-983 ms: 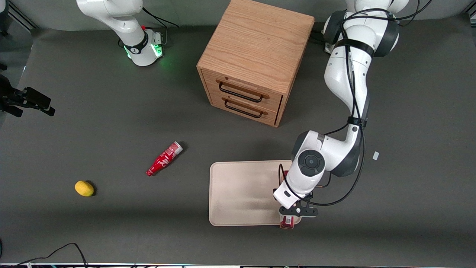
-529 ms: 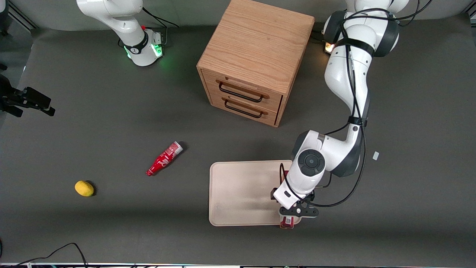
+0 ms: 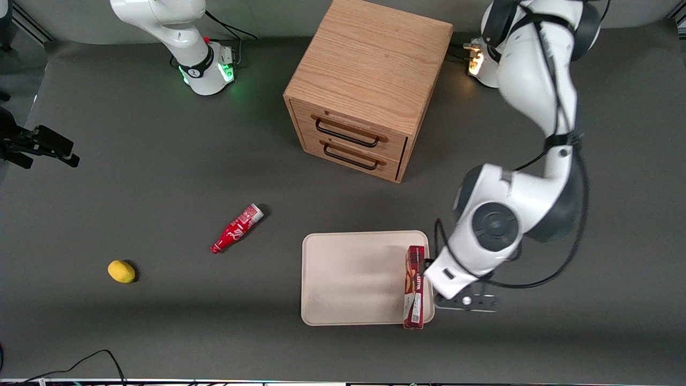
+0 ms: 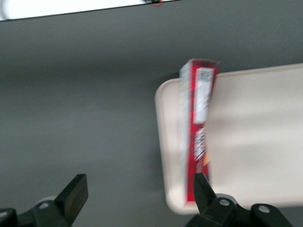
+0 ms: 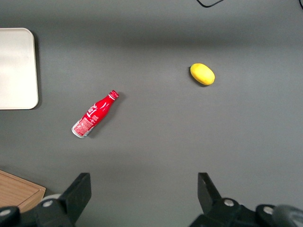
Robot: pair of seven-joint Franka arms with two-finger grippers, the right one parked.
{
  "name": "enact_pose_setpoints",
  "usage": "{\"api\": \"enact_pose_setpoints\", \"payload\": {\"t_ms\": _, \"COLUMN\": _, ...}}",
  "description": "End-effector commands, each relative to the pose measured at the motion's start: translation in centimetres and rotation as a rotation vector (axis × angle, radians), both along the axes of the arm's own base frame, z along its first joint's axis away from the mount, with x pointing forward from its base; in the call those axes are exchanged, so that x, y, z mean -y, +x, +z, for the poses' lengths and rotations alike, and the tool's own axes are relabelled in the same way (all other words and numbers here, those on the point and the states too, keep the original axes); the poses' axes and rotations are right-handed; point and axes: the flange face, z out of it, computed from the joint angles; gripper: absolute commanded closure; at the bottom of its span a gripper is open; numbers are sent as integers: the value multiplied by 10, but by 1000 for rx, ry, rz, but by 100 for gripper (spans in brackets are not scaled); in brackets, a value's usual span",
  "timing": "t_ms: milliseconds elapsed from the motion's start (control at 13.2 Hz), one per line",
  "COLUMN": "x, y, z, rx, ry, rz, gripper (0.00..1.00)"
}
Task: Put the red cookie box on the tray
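On the tray (image 3: 348,279), along its edge toward the working arm, lies the red cookie box (image 3: 414,287), one end overhanging the rim. Gripper (image 3: 466,302) hovers at the box's 3 o'clock, fingers (image 4: 73,194) spread apart, holding nothing.

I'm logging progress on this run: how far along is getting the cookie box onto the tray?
Nearly finished. The cookie box lies on the tray, along the edge at the working arm's end, its near end reaching just past the rim. The tool is open and holds nothing; it sits over the table beside that edge, clear of the box. All that seems left is for the arm to pull away.
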Motion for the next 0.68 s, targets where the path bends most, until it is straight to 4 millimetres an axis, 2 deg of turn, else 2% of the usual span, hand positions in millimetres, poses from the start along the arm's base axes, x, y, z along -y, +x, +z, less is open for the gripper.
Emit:
{"api": "enact_pose_setpoints", "payload": {"t_ms": 0, "x": -64, "y": -28, "z": 55, "rx": -58, "ry": 16, "rz": -22, "gripper": 0}}
{"api": "enact_pose_setpoints", "payload": {"t_ms": 227, "x": -166, "y": -58, "z": 92, "rx": -84, "ry": 14, "rz": -30, "gripper": 0}}
{"api": "enact_pose_setpoints", "payload": {"t_ms": 303, "x": -189, "y": -69, "z": 102, "rx": -89, "ry": 13, "rz": -45, "gripper": 0}}
{"api": "enact_pose_setpoints", "payload": {"t_ms": 605, "x": -250, "y": -116, "z": 121, "rx": -122, "ry": 66, "rz": -40, "gripper": 0}}
